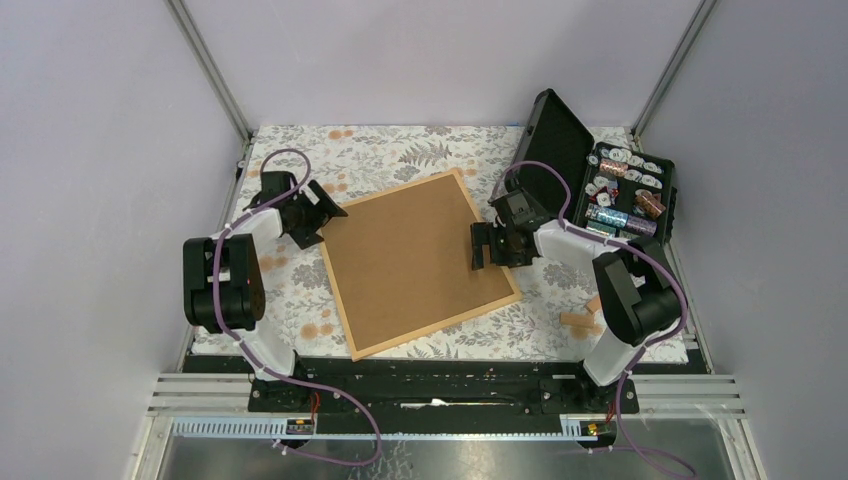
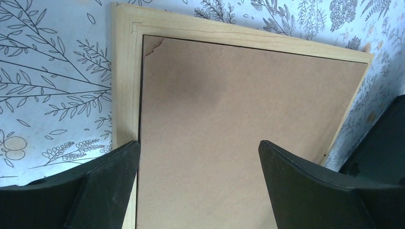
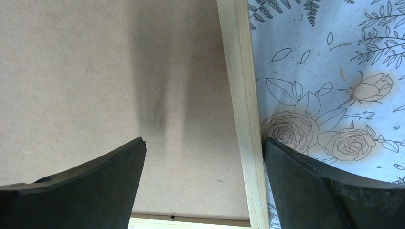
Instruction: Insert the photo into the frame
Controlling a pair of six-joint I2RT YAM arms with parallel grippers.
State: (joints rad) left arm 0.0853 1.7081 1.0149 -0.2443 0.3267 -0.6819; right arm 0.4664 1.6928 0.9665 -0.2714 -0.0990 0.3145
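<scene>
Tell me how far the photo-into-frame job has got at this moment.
Looks done: the frame lies back-up with the brown backing board seated in it. In hand: nothing. The left gripper and right gripper hang open over opposite edges of the frame. Left to do: unclear, because the photo shows in no view. It may be under the board, or not yet placed.

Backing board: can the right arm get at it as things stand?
Probably yes. The right gripper hangs open over the frame's right rail, one finger above the backing board, nothing between. The board sits inside the frame, though, so gripping its edge may be hard.
</scene>
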